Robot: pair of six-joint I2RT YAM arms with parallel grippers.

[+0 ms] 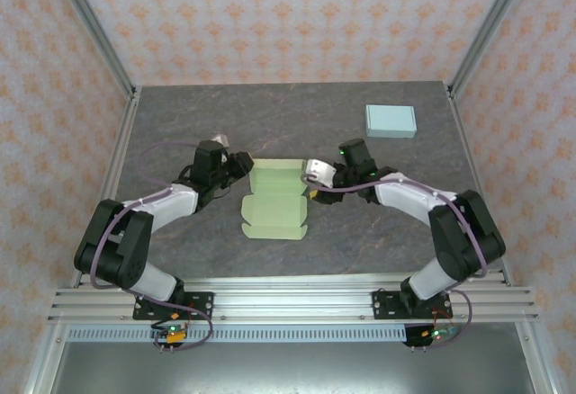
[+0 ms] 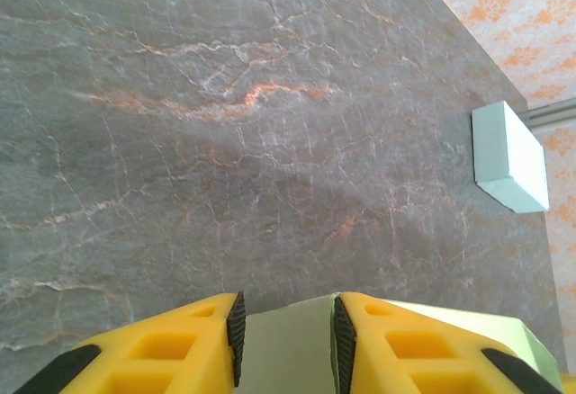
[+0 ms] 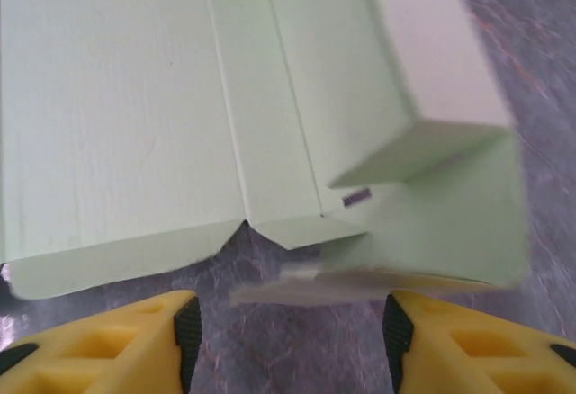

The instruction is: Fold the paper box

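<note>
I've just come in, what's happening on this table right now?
Two robot arms are working on a pale green paper box lying mostly flat on the table. The left gripper is partly open above one edge of it; the right gripper is open at the opposite side, where a wall is partly raised. A light blue box sits apart, untouched.

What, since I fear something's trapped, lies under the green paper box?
Grey table shows around the paper box; its flat panels hide whatever lies directly beneath.
</note>
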